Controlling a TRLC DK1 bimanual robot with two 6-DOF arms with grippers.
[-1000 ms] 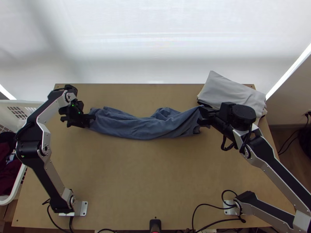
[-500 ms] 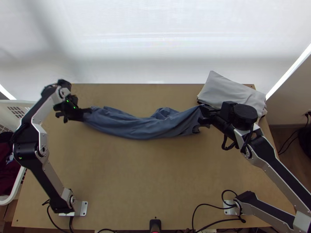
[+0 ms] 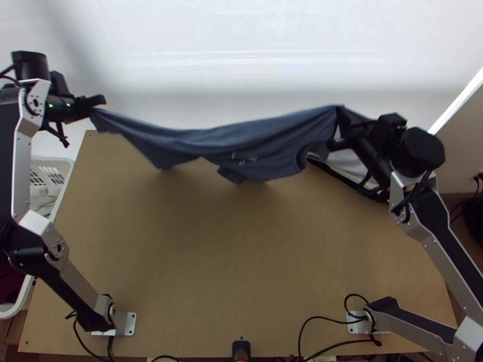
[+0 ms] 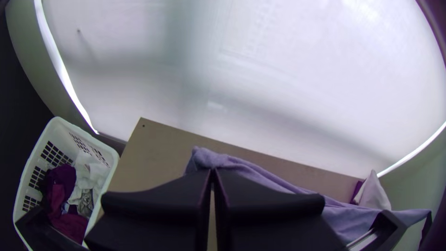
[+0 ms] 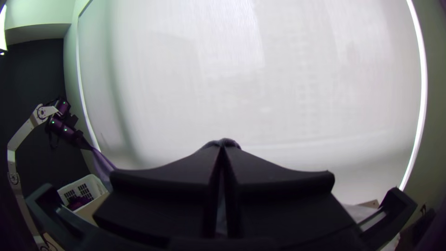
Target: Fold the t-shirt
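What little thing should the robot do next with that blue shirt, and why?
I'd probably ease the left gripper and right gripper slightly farther apart. Both are shut on the shirt, which hangs between them with its upper edge sagging and creases running across. A gentle pull should smooth it before it is laid on the table for folding.

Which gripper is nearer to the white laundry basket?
Left. The left gripper is on the same side as the basket; the right gripper is across the table from it.
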